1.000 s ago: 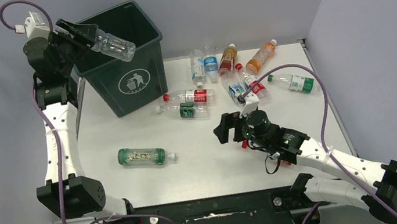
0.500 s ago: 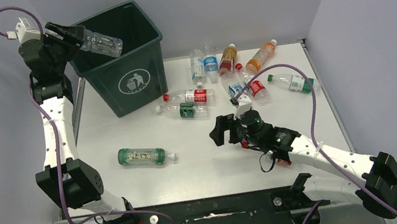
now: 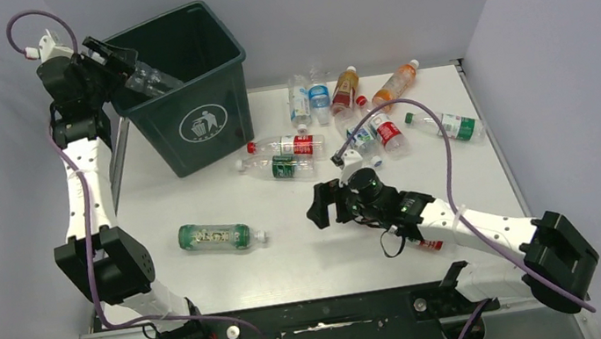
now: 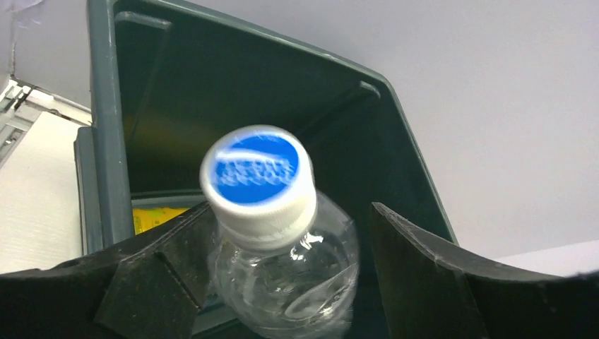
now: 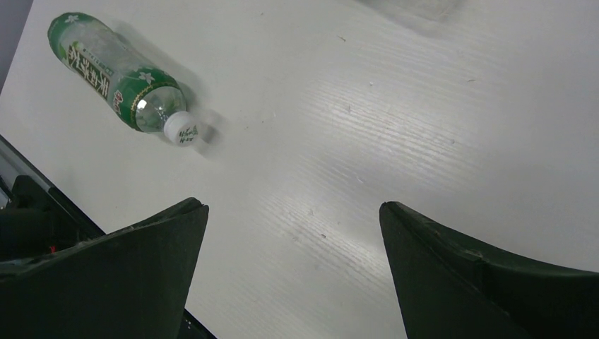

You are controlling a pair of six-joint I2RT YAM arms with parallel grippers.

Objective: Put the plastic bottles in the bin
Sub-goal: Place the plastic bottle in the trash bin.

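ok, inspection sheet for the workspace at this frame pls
Surface: white table, no spills seen.
Job's things: green bin upright, far left; green-label bottle lying alone; cluster of bottles lying toward the far edge.
Clutter: nothing seen.
Grippers: left gripper over the bin, jaws parted around a clear bottle; right gripper open above bare table.
Cables: purple cables along both arms; the right one arcs over the cluster.
Surroundings: grey walls on three sides.

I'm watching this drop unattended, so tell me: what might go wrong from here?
The clear bottle sits loose between the left gripper's open fingers close to the bin's rim; it may clip the rim and tumble outside. The green-labelled bottle ahead of the open right gripper lies on its side and may roll when touched.
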